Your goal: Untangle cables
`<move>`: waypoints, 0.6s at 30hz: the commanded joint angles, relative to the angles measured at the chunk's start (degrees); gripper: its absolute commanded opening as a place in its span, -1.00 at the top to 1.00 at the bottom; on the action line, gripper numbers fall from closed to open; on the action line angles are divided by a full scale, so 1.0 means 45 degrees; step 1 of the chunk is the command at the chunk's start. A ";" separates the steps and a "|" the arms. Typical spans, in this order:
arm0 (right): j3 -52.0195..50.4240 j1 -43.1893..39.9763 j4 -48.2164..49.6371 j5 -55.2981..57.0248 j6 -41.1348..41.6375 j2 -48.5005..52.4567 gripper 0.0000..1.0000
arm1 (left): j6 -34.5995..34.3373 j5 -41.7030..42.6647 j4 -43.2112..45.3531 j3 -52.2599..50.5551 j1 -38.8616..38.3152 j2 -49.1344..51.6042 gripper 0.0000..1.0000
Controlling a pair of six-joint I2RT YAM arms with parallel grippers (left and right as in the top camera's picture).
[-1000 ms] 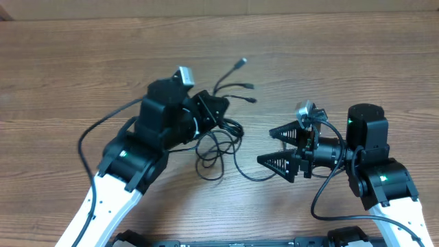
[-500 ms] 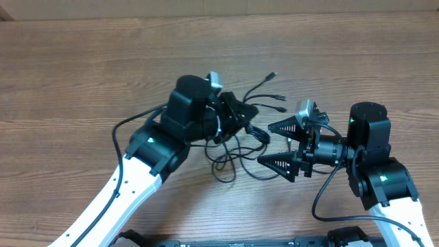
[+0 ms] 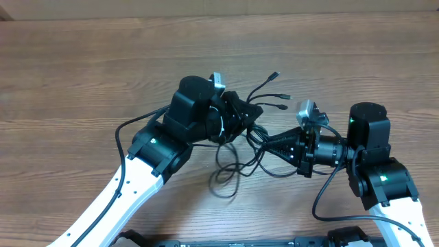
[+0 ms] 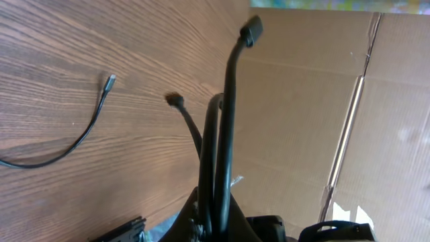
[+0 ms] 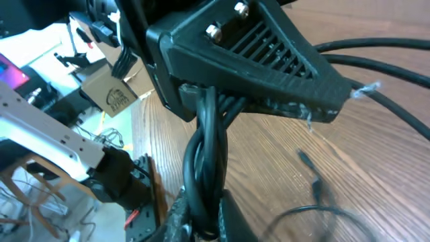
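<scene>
Right black pincer [image 3: 269, 142] clamps thin black cables [image 5: 205, 161], left pincer [image 3: 252, 113] gripping too, mid brown wooden desk [image 3: 82, 82], left one about to let go.

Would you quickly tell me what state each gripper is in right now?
The left gripper is closed, holding the cables.
The right gripper is closed, clamped on the same cables.

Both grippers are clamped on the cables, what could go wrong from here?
1. The left gripper and right gripper are both shut on the cables close together, with several strands twisted between them in the right wrist view; pulling apart may tighten the tangle.
2. Each grip seems to hold several strands at once, so no single cord may come free.
</scene>
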 commanded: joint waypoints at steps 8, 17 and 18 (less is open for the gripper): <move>0.0034 -0.0024 -0.0262 -0.0160 0.1277 -0.0141 0.92 | 0.0763 -0.0170 0.0136 0.0272 0.0151 0.0015 -0.25; 0.0034 -0.0024 -0.0656 0.1705 0.3774 -0.0141 0.92 | 0.7067 0.0661 -0.0277 0.0277 0.0763 -0.0141 -1.00; 0.0034 -0.0024 -0.0675 0.1705 0.3774 -0.0141 0.92 | 0.7393 0.0656 -0.0427 0.0277 0.0763 -0.0165 -1.00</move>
